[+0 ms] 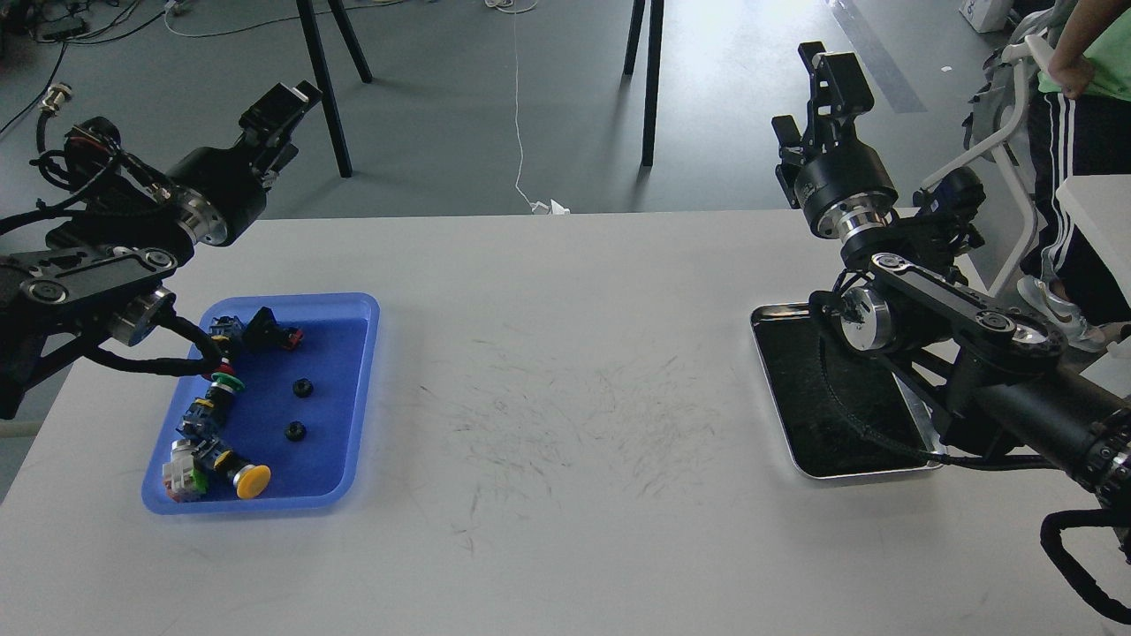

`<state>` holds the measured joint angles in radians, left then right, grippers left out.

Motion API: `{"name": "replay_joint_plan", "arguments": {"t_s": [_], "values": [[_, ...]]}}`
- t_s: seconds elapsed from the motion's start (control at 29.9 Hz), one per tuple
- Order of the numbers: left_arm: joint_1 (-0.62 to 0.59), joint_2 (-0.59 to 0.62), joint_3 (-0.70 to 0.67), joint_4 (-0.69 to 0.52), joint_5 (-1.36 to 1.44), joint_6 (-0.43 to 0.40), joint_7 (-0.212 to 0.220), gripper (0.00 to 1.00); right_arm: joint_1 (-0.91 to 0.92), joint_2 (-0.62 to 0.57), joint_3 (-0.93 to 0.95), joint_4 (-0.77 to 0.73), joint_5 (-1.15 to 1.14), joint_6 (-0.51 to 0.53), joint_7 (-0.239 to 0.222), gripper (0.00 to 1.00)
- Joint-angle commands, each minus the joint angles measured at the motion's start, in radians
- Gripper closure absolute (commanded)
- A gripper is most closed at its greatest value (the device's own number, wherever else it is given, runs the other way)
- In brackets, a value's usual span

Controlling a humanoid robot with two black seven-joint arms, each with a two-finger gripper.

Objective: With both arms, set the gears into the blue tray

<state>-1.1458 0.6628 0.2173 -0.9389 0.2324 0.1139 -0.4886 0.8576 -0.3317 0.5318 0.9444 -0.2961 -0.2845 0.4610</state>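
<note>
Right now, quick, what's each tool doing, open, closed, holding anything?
Left tool: raised beyond the table's far edge, nothing seen in it; open or closed cannot be told.
Right tool: raised, open, empty.

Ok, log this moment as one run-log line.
gears: two in blue tray | left gripper: raised, unclear | right gripper: raised, unclear | steel tray: no gears visible
</note>
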Motion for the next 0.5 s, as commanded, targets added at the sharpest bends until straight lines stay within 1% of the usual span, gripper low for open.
{"name": "replay_joint_plan", "arguments": {"t_s": [0.0, 0.07, 0.13, 0.2, 0.37, 0.47], "values": [[0.009, -0.006, -0.048, 0.020, -0.021, -0.051, 0.000, 0.02, 0.009, -0.010, -0.001, 0.001, 0.095, 0.060, -0.001, 0.01], [0.011, -0.015, -0.065, 0.015, -0.033, -0.080, 0.000, 0.02, 0.011, -0.012, 0.000, -0.001, 0.121, 0.087, -0.001, 0.01], [0.009, -0.023, -0.070, 0.020, -0.053, -0.129, 0.000, 0.02, 0.012, -0.013, 0.008, -0.001, 0.152, 0.100, -0.002, 0.01], [0.008, -0.041, -0.075, 0.037, -0.088, -0.138, 0.000, 0.02, 0.011, -0.015, 0.020, -0.006, 0.192, 0.107, -0.008, 0.01], [0.001, -0.083, -0.121, 0.058, -0.143, -0.152, 0.000, 0.02, 0.006, -0.018, 0.040, -0.006, 0.244, 0.111, -0.045, 0.01], [0.004, -0.084, -0.174, 0.060, -0.163, -0.189, 0.000, 0.02, 0.004, -0.020, 0.048, -0.006, 0.276, 0.130, -0.062, 0.01]]}}
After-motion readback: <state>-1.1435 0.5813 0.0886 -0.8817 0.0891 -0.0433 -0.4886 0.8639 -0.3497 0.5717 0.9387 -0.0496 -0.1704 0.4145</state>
